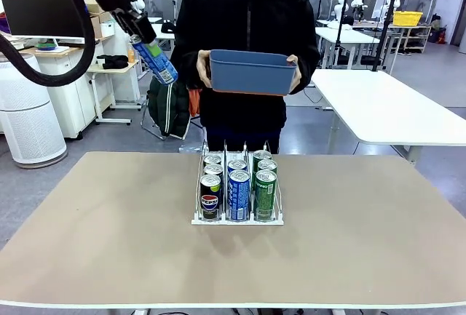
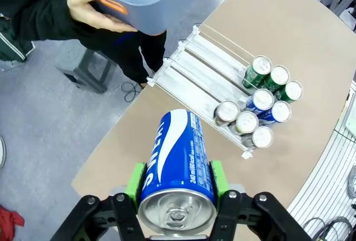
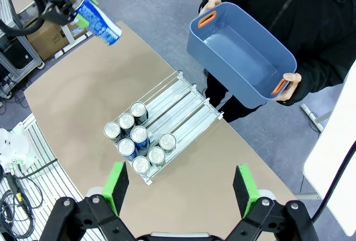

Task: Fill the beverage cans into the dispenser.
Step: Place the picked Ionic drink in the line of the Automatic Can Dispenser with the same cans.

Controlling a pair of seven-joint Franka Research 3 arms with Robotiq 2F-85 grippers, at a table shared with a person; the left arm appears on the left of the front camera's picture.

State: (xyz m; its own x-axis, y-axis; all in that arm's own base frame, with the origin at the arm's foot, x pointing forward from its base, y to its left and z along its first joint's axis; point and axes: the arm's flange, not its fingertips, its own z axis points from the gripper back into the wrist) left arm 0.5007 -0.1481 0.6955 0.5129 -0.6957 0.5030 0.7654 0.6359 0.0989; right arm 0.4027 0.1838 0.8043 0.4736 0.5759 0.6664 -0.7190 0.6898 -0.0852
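My left gripper (image 1: 145, 44) hangs high over the table's far left, shut on a blue beverage can (image 1: 155, 61) with white lettering that tilts downward. In the left wrist view the green pads (image 2: 135, 182) clamp this can (image 2: 177, 160) by its sides, silver top toward the camera. The white dispenser (image 1: 237, 221) stands mid-table with several cans (image 1: 239, 195) at its front: black Pepsi ones in the left lane, blue in the middle, green on the right. Its rear lanes (image 3: 181, 99) are bare. My right gripper (image 3: 181, 188) is open, high above the table and holding nothing.
A person in a black jacket stands at the far side holding a blue plastic bin (image 1: 251, 72) in both hands at chest height; the bin (image 3: 239, 57) looks empty inside. White tables (image 1: 386, 104) and an air purifier (image 1: 29, 122) stand beyond.
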